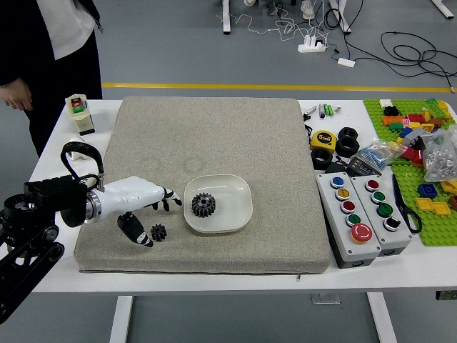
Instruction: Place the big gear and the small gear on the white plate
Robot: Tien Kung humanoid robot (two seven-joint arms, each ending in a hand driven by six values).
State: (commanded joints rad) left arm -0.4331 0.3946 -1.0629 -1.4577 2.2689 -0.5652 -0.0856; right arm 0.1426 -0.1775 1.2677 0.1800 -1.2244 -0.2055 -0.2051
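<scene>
My left hand [158, 220] reaches in low from the left over the grey mat, fingers and thumb spread, holding nothing. The small black gear [158, 232] lies on the mat beside the thumb, within the gap between thumb and fingers. On the white plate [232, 207], the big black gear [203, 205] rests toward the left side. The left hand's fingertips are just left of the plate's rim. My right arm is out of view.
The grey mat [271, 143] covers the table's middle. Button boxes [360, 221], a yellow tape measure [323, 140] and green brick boards [439, 232] stand at the right. A glue bottle [79, 114] is back left. A person [61, 57] stands behind, hand lowered beside the body.
</scene>
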